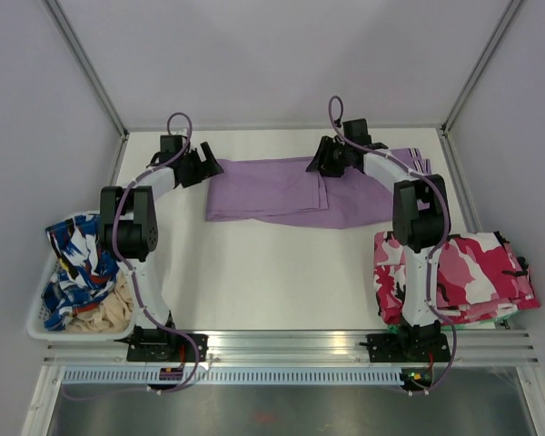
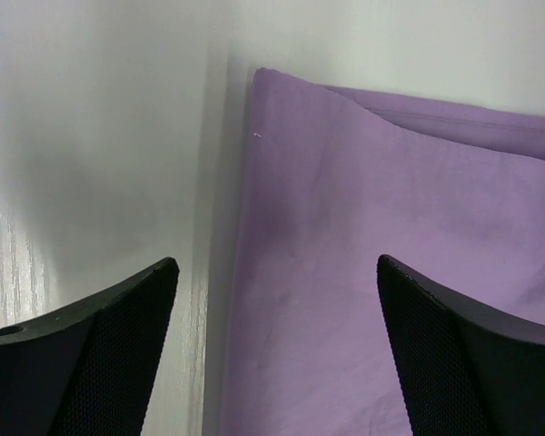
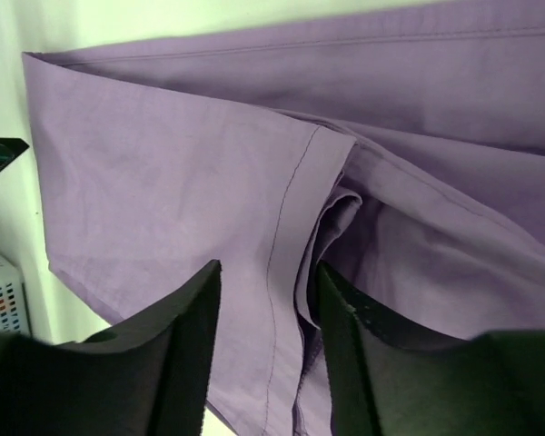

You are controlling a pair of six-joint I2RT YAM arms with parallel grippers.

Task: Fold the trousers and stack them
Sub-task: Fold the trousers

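Trousers (image 1: 282, 191) half-folded, upper centre of desk (image 1: 272, 282). Left pincer (image 2: 277, 272) wide open, empty, over frame-left edge. Right pincer (image 3: 268, 277) part-open astride hem, nothing clamped. Risk: pinch catches top layer only, fold skews.

Open tabletop (image 1: 272, 272) nearside of trousers (image 1: 272, 189)

White table (image 1: 272, 282). Lilac trousers (image 1: 282, 189) lie flat at the far side, partly folded. Camo garment (image 1: 472, 272), folded, at the right edge. Basket (image 1: 36, 325) at the left edge; can't tell if it's on the table.
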